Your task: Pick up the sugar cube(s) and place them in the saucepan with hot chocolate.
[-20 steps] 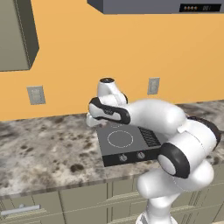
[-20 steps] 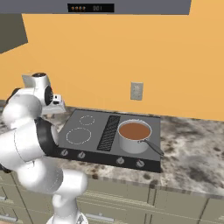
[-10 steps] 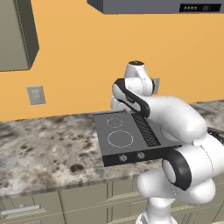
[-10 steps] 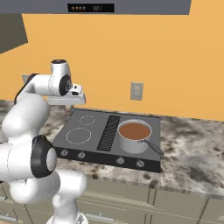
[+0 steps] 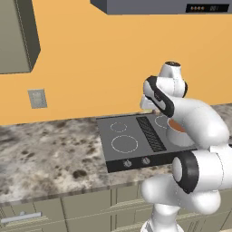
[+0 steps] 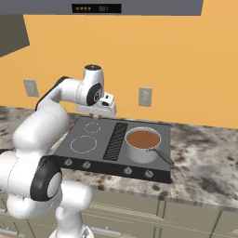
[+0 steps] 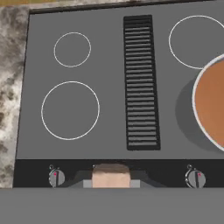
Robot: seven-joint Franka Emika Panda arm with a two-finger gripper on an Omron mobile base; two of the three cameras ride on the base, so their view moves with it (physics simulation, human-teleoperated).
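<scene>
Pinkish-white sugar cube (image 7: pixel 111 175) is sitting pinched between the closed tips of the two-finger gripper (image 7: pixel 111 180), above the stove's knob strip. Carrying is under way; next, I judge, comes travelling over the silver-grey saucepan of reddish-brown hot chocolate (image 7: pixel 211 107), then releasing.

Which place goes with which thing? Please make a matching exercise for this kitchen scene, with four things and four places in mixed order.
Things:
1. round silver-grey metal saucepan with reddish-brown liquid
2. black slatted vent grille
3. small pale pinkish-brown cube
4. white rectangular wall outlet

Places:
a. on the orange wall
b. held between the fingers
c. down the middle of the dark grey cooktop
d. at the cooktop's right front

Pairs: 1-d, 2-c, 3-b, 4-a
</scene>
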